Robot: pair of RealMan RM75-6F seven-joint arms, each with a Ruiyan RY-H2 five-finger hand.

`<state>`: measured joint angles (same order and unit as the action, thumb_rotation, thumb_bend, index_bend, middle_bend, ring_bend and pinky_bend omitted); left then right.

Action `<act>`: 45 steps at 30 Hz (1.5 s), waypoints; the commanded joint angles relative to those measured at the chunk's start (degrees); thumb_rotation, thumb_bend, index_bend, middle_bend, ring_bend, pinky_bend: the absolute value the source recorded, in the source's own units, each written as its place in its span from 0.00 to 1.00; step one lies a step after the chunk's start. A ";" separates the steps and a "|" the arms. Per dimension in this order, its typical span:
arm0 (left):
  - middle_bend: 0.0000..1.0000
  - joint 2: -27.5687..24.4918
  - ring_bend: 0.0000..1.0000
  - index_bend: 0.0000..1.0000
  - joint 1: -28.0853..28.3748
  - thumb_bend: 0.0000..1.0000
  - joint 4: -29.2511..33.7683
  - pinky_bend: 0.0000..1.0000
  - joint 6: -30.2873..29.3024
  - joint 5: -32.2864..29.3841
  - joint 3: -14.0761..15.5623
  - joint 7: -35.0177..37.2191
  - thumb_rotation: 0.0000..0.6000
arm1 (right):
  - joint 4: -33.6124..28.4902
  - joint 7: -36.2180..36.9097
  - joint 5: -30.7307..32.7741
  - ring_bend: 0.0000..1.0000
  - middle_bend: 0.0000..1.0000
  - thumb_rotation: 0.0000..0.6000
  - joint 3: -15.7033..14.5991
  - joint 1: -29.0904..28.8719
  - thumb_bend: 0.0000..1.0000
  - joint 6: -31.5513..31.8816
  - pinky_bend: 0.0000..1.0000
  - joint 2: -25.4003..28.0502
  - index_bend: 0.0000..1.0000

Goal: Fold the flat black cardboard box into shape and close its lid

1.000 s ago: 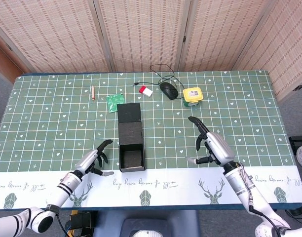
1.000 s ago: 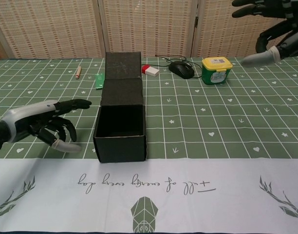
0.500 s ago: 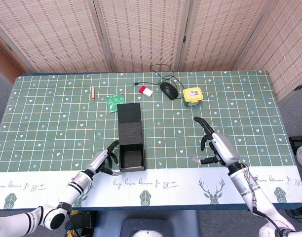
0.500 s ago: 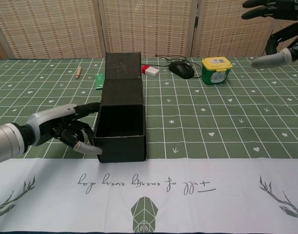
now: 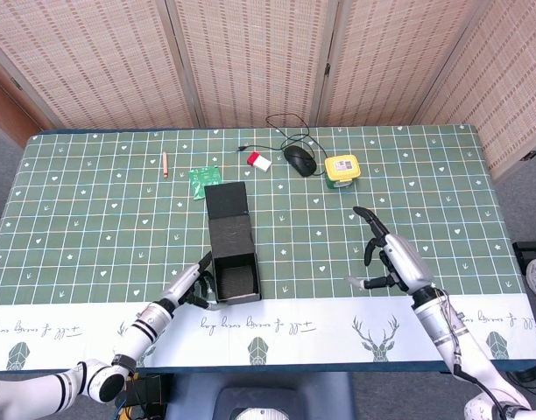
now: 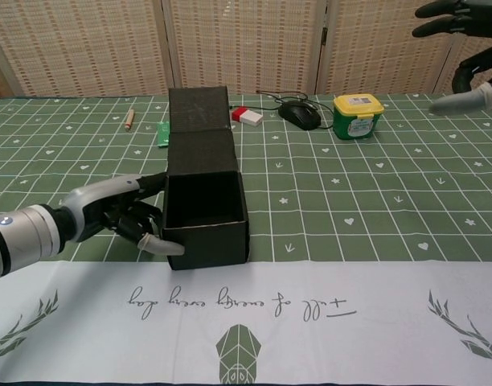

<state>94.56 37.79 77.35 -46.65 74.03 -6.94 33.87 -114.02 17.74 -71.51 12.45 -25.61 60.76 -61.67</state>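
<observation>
The black cardboard box (image 6: 204,207) stands folded into shape near the front edge of the table (image 5: 93,219), its lid (image 6: 199,108) open and lying back behind it. The left robot hand (image 6: 125,215) rests against the box's left wall, fingers touching it without gripping. The right robot hand (image 5: 392,259) hovers well apart to the right, fingers spread, holding nothing.

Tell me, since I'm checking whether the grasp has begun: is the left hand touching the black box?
Touching. In the chest view the left hand presses against the left wall of the black box, with no gap between them.
</observation>
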 commanded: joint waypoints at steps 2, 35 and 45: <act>0.07 0.57 0.54 0.06 -0.15 0.04 -0.83 0.59 0.61 1.47 0.34 2.88 1.00 | 0.78 0.62 0.83 0.62 0.05 1.00 -0.08 -0.02 0.15 -0.44 0.98 -0.40 0.00; 0.26 -7.49 0.60 0.30 1.61 0.04 7.31 0.71 -6.99 14.75 1.99 17.11 1.00 | 21.71 55.49 1.74 0.00 0.00 1.00 13.89 -7.96 0.00 -28.55 0.15 -21.64 0.00; 0.26 -7.55 0.60 0.30 2.92 0.04 11.61 0.71 -6.09 13.98 2.45 13.56 1.00 | 28.66 69.83 -11.53 0.00 0.00 1.00 13.29 -12.85 0.00 -24.39 0.15 -29.45 0.00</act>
<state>86.98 40.56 88.78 -52.87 88.08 -4.54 47.59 -87.82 82.29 -78.56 26.13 -36.26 34.44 -88.47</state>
